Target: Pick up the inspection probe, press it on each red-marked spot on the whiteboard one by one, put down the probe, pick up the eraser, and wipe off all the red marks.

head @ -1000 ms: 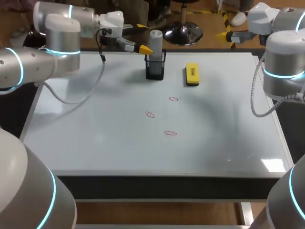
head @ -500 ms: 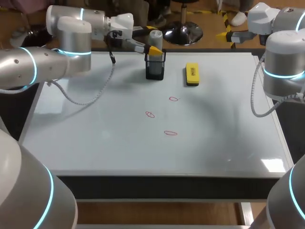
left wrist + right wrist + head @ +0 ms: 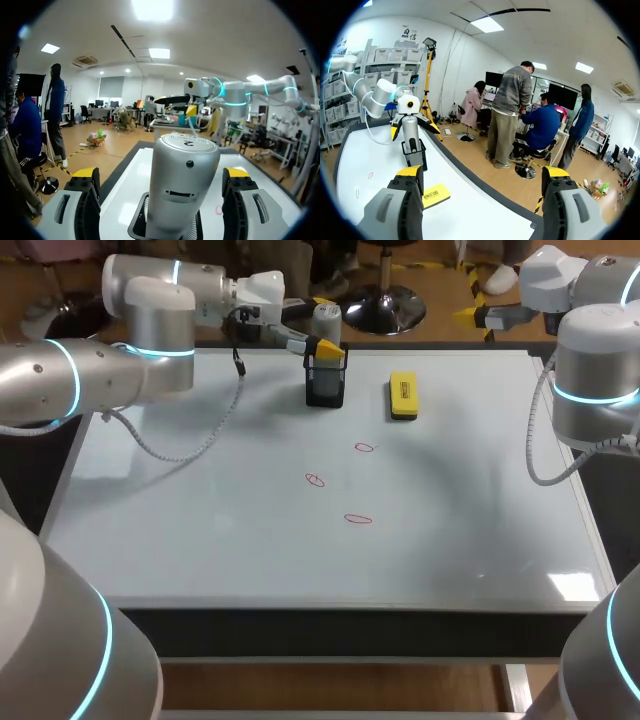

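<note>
The probe (image 3: 326, 318) stands upright in its holder (image 3: 326, 388) near the far edge of the whiteboard (image 3: 200, 540). The eraser (image 3: 403, 396) lies just to the holder's right. Three marks (image 3: 364, 448) sit nearer the middle, in front of both. The left gripper (image 3: 160, 172) straddles the probe's top, one finger on each side, neither touching. The right gripper (image 3: 479, 172) hangs beyond the far right corner.

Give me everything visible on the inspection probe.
The silver-grey cylindrical inspection probe has a flat round cap, a small dark dot and a slot on its side. It stands upright in the black holder at the far edge of the whiteboard. The left end effector straddles it, open, not touching.
</note>
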You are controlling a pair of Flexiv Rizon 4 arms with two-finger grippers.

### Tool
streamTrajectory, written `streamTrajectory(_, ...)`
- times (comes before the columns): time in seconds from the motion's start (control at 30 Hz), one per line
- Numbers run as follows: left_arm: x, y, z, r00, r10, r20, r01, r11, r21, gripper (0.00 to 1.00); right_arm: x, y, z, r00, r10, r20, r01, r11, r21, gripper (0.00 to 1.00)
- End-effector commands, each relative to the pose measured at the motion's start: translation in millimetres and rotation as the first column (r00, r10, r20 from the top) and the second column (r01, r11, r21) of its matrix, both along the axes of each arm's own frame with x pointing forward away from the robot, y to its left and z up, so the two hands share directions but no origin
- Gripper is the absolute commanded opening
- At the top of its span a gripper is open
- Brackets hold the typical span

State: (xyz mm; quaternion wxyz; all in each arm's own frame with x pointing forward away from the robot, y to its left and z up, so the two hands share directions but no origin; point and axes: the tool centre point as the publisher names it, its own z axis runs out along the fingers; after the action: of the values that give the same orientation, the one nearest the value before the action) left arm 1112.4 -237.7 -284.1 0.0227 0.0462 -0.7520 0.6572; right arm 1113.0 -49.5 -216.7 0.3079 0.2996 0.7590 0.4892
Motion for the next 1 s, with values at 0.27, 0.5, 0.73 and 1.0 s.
streamTrajectory(0.27,-0.5,-1,-4.4,1.0,-0.023,-0.003,0.023,1.0,-0.009,0.66,0.3,0,0,1.0,0.001,0.0,-0.001,1.0,0.0,1.0)
streamTrajectory(0.5,-14.0,-2,-4.4,0.996,-0.092,0.009,0.092,0.996,0.004,0.0,0.3,0,0,1.0,0.001,0.0,-0.001,1.0,0.0,1.0)
streamTrajectory(0.73,-22.1,1,5.2,0.997,-0.074,0.029,0.074,0.997,-0.003,0.0,0.3,0,0,1.0,0.001,0.0,-0.001,1.0,0.0,1.0)
streamTrajectory(1.0,-20.1,5,24.6,0.997,-0.042,0.06,0.043,0.999,-0.021,0.0,0.3,0,0,1.0,0.001,0.0,-0.001,1.0,0.0,1.0)
